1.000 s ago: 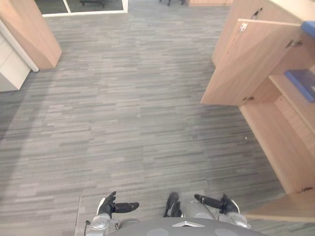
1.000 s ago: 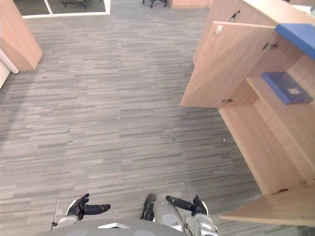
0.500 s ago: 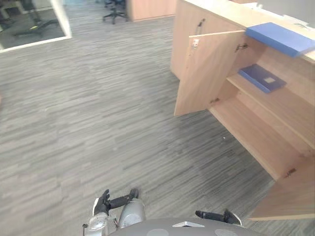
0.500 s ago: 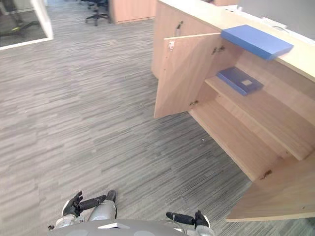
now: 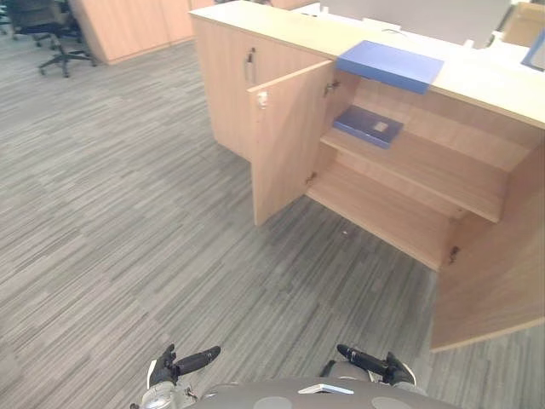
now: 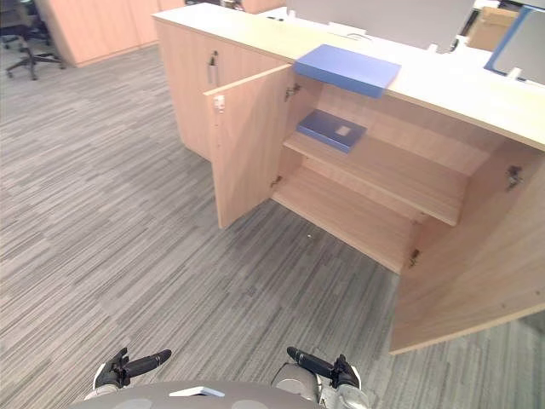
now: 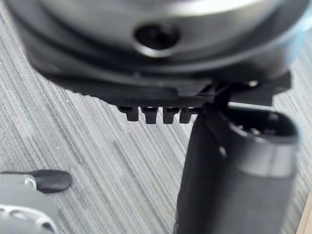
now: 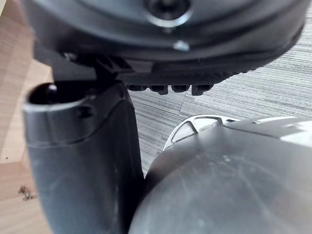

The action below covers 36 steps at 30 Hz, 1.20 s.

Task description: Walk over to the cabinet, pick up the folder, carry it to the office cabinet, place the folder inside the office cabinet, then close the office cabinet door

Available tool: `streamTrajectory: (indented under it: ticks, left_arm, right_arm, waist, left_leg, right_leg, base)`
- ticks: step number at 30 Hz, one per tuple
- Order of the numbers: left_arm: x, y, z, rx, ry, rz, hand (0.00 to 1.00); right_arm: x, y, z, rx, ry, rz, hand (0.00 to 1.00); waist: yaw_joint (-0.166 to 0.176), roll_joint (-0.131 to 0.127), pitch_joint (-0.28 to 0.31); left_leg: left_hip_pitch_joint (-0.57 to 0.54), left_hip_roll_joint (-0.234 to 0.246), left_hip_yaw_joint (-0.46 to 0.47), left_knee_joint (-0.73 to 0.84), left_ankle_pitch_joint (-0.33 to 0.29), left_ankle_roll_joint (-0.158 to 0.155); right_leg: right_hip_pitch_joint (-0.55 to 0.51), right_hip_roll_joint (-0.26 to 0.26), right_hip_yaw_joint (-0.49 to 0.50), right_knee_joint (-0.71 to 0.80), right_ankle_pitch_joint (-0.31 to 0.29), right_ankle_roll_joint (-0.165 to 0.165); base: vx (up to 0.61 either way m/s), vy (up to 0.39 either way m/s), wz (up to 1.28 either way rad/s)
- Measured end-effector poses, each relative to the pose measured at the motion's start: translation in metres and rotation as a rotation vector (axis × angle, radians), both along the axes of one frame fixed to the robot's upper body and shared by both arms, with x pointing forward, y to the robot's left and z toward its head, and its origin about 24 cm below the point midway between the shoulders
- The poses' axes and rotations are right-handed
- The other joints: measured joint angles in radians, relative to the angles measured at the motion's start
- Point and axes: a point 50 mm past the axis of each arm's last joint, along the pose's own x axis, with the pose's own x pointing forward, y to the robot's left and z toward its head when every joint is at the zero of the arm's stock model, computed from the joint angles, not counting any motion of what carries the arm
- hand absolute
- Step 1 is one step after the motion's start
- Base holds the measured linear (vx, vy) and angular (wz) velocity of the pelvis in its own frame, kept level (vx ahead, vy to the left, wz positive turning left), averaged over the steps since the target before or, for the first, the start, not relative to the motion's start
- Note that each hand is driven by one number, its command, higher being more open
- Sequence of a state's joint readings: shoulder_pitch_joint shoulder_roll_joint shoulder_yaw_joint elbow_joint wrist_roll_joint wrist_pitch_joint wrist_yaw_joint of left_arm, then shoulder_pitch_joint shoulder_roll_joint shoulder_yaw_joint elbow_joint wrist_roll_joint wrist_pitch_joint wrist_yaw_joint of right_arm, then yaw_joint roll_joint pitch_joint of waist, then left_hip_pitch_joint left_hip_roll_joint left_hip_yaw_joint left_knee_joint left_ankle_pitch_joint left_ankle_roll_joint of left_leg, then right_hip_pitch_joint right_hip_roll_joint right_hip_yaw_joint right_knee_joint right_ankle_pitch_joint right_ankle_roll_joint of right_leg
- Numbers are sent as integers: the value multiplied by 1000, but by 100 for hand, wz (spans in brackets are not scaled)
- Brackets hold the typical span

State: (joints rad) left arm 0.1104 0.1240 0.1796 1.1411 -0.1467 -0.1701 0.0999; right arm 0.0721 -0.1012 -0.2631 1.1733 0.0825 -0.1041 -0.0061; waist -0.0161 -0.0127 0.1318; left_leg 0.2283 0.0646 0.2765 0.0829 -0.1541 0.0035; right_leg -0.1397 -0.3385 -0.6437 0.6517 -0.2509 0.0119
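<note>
Head stereo pair up high, wrist cams down low.
From the head we look down at the open cabinet (image 5: 409,183), ahead-right and near; both eyes share it and the carpet (image 6: 128,213) before it. Wrist cams sit tight behind the left hand (image 7: 234,161) and right hand (image 8: 78,161), facing carpet beside the cabinet.

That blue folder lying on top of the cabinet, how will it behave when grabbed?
The blue folder looks flat and thick, so probably stiff, not floppy. One corner seems to overhang the cabinet top, so a push might slide it off.

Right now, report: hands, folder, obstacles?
Left hand, right hand open, empty. One folder atop cabinet, second folder on shelf inside. Both doors open.
</note>
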Motion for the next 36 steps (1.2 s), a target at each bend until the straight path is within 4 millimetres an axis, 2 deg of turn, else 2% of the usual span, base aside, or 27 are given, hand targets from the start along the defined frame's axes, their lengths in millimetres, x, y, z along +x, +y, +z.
streamTrajectory:
  ticks: [1, 2, 3, 4, 6, 8, 10, 11, 13, 14, 15, 16, 17, 18, 19, 21, 23, 24, 25, 26, 27, 28, 29, 32, 34, 36]
  left_arm:
    - [-1, -1, 0, -2, 3, 0, 100]
    - [-2, 1, 0, -2, 6, 1, 100]
    - [-2, 3, 0, -1, 11, -9, 100]
    - [-5, -3, -2, -11, 24, -20, 100]
    - [0, -8, -3, -22, 18, -52, 100]
    - [7, -11, -2, -24, 7, -85, 100]
    - [13, -12, -1, -25, -6, -106, 100]
    - [13, -12, -1, -28, -6, -107, 100]
    - [9, -13, -2, -35, 2, -97, 100]
    - [9, -12, -2, -35, -1, -93, 100]
    - [11, -9, 0, -28, -10, -85, 100]
    - [12, -7, 0, -22, -13, -78, 100]
    - [10, -7, 0, -17, -10, -71, 100]
    - [10, -7, 0, -13, -10, -68, 100]
    - [13, -6, 1, -9, -19, -63, 100]
    - [18, -7, 3, -4, -44, -58, 100]
    - [20, -7, 5, -11, -66, -19, 100]
    - [20, -6, 5, -9, -70, -7, 100]
    - [20, -4, 5, -5, -80, 25, 100]
    - [19, -5, 5, -10, -82, 36, 100]
    - [17, -6, 4, -17, -76, 44, 100]
    - [13, -2, 4, -15, -74, 64, 100]
    - [22, 3, 8, 2, -114, 73, 100]
    - [27, 10, 11, 11, -134, 99, 100]
    - [18, 9, 7, -8, -103, 137, 100]
    - [9, 7, 4, -16, -73, 143, 100]
  right_arm:
    - [2, 1, 0, 1, -4, 1, 100]
    - [5, 4, 0, 8, -10, 4, 100]
    - [5, 5, 0, 16, -13, -2, 100]
    - [5, 1, 1, 4, -11, 0, 100]
    - [8, -3, 2, -5, -23, -10, 100]
    - [7, -5, 3, -6, -30, -36, 100]
    - [5, -5, 2, -2, -18, -37, 100]
    - [4, -4, 1, -1, -15, -37, 100]
    - [-1, -5, 0, -4, 3, -36, 100]
    - [-3, -4, 0, -3, 13, -32, 100]
    - [-5, -4, -1, -6, 29, -13, 100]
    - [-9, -3, -2, -8, 44, 13, 100]
    - [-12, -3, -2, -10, 58, 27, 100]
    - [-13, -2, -3, -13, 65, 37, 100]
    - [-11, -5, -2, -22, 68, 45, 100]
    - [-12, -3, -3, -23, 84, 53, 100]
    - [-5, -2, -3, -26, 82, 72, 100]
    - [-2, 0, -2, -25, 74, 75, 100]
    - [3, 3, -2, -19, 53, 79, 100]
    - [3, 2, -2, -22, 50, 81, 100]
    - [1, 1, -2, -26, 55, 85, 100]
    - [-4, 8, -4, -9, 67, 91, 100]
    - [-3, 14, -5, 10, 63, 103, 100]
    - [0, 20, -5, 26, 55, 108, 100]
    - [1, 19, -4, 27, 42, 106, 100]
    - [-1, 15, -4, 31, 42, 96, 100]
  waist:
    - [-3, -4, 3]
    - [-5, -22, 8]
    - [-6, -30, 17]
    - [-7, -13, 13]
    - [-17, 14, 27]
    - [-19, 20, 27]
    - [-19, 23, 16]
    - [-20, 26, 12]
    - [-16, 35, -16]
    - [-13, 32, -22]
    - [-15, 36, -22]
    - [-15, 33, -22]
    - [-11, 38, -21]
    - [-9, 39, -19]
    - [-2, 39, -20]
    - [17, 36, -18]
    - [48, 23, -10]
    - [48, 17, -5]
    - [49, 3, 3]
    - [50, 7, 3]
    - [51, 14, 3]
    - [43, -9, -6]
    - [41, -51, -11]
    - [46, -68, -8]
    - [54, -63, -9]
    - [62, -52, -12]
  left_leg:
    - [9, 5, 9, -3, -5, -8]
    - [28, 3, 28, -8, -24, -40]
    - [60, 9, 32, -22, -48, -83]
    - [59, 30, 41, -31, -49, -83]
    - [62, 59, 43, -42, -60, -99]
    - [67, 80, 39, -57, -66, -102]
    - [77, 121, 26, -33, -118, -109]
    - [74, 133, 23, -14, -137, -103]
    - [22, 194, 7, 139, -192, -44]
    - [-20, 214, -9, 236, -188, -47]
    - [-96, 248, -32, 405, -165, -44]
    - [-171, 289, -49, 603, -95, -40]
    - [-231, 326, -51, 789, -72, -47]
    - [-261, 335, -49, 866, -80, -49]
    - [-311, 328, -48, 959, -102, -52]
    - [-382, 289, -37, 971, -142, -51]
    - [-466, 212, -45, 815, -184, -52]
    - [-483, 187, -58, 751, -186, -55]
    - [-502, 125, -119, 536, -143, -64]
    - [-500, 107, -155, 426, -94, -63]
    - [-490, 93, -182, 367, 57, -65]
    - [-457, 38, -165, 328, 61, -55]
    - [-452, 8, -159, 313, 60, -47]
    - [-463, -18, -162, 346, 43, -27]
    - [-403, -36, -147, 308, 34, -12]
    - [-323, -52, -118, 233, 25, -1]
  right_leg:
    - [-7, 7, 1, -55, 14, 15]
    - [-18, 17, 19, -206, 73, 42]
    - [-13, 46, 27, -237, 165, -24]
    - [-14, 77, 28, -252, 158, -16]
    - [-26, 117, 36, -244, 127, -34]
    - [-35, 143, 35, -230, 99, -44]
    - [-29, 174, 30, -191, 44, -48]
    - [-25, 184, 30, -184, 30, -48]
    - [-3, 246, 23, -217, -1, -59]
    - [7, 262, 24, -240, 0, -59]
    - [38, 287, 23, -289, 10, -59]
    - [95, 322, 33, -353, 25, -65]
    - [149, 353, 60, -405, 35, -79]
    - [172, 362, 75, -422, 36, -82]
    - [212, 370, 104, -449, 39, -80]
    - [259, 370, 156, -480, 46, -69]
    - [297, 335, 237, -483, 49, -62]
    - [306, 319, 252, -483, 50, -55]
    - [336, 278, 289, -498, 42, -7]
    - [345, 268, 300, -507, 34, 21]
    - [369, 252, 321, -517, 24, 49]
    - [389, 215, 335, -533, 24, 70]
    - [388, 191, 332, -552, 44, 65]
    - [402, 173, 341, -587, 106, 83]
    - [419, 146, 367, -580, 155, 102]
    - [398, 111, 400, -488, 157, 104]
  base:
    - [180, -143, -52]
    - [240, -216, -53]
    - [234, -220, -63]
    - [198, -200, -53]
    - [141, -172, -35]
    - [138, -187, -15]
    - [119, -140, -5]
    - [134, -115, -3]
    - [196, -126, -6]
    - [154, -86, -13]
    - [191, -101, -21]
    - [267, -119, -39]
    - [360, -105, -45]
    - [389, -46, -57]
    - [343, 1, -59]
    - [336, 89, -81]
    - [381, 207, -112]
    - [343, 257, -113]
    - [306, 288, -82]
    - [286, 315, -80]
    - [308, 335, -35]
    - [394, 347, -6]
    - [343, 269, 13]
    - [246, 181, 3]
    - [251, 204, -29]
    - [140, 173, -51]
